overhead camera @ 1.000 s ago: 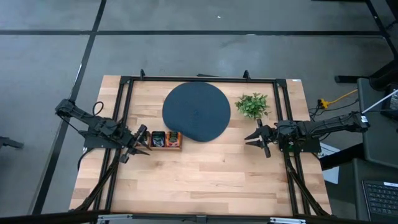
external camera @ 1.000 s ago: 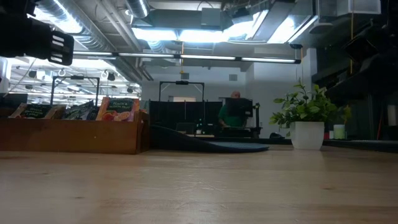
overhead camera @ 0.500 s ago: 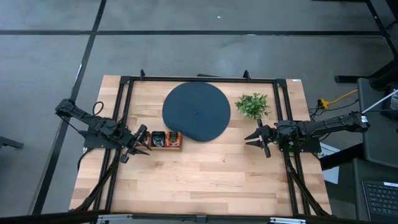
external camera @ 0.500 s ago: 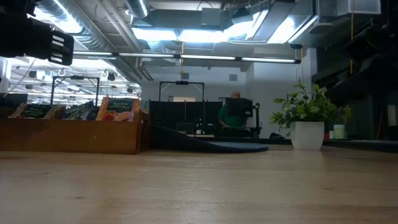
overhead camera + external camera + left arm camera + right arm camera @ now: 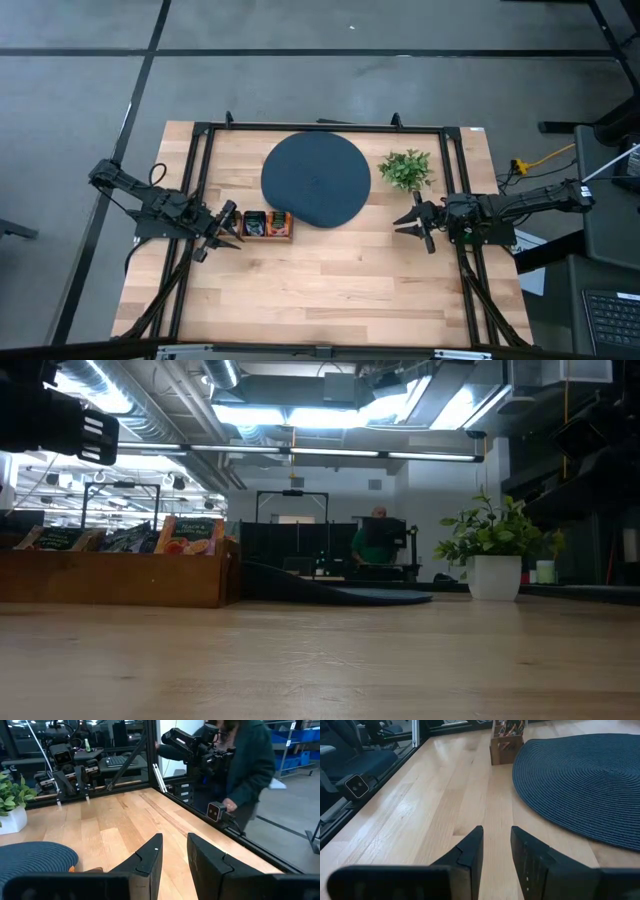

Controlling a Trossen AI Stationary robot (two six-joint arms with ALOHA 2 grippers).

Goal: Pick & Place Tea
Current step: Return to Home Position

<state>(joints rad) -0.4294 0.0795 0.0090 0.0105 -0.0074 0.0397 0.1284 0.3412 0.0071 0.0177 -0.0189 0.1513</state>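
Observation:
Tea-bag sachets, orange-red and dark green, stand upright in a small wooden box (image 5: 267, 225) just left of the round dark disc (image 5: 316, 179). In the low view the box (image 5: 120, 578) shows the sachets (image 5: 188, 536) sticking up above its wall. My left gripper (image 5: 229, 226) hovers open beside the box's left end, fingers pointing right. My right gripper (image 5: 408, 225) waits open near the table's right side, below the potted plant (image 5: 406, 168). In the right wrist view the box (image 5: 507, 742) is far ahead of the open fingers (image 5: 496, 851).
The dark woven disc lies flat at the table's far centre. A small potted plant (image 5: 494, 550) stands right of it. A black frame rail (image 5: 320, 128) runs round the table. A person (image 5: 245, 765) stands beyond the near edge, by a camera mount. Bare wood (image 5: 330, 280) fills the near half.

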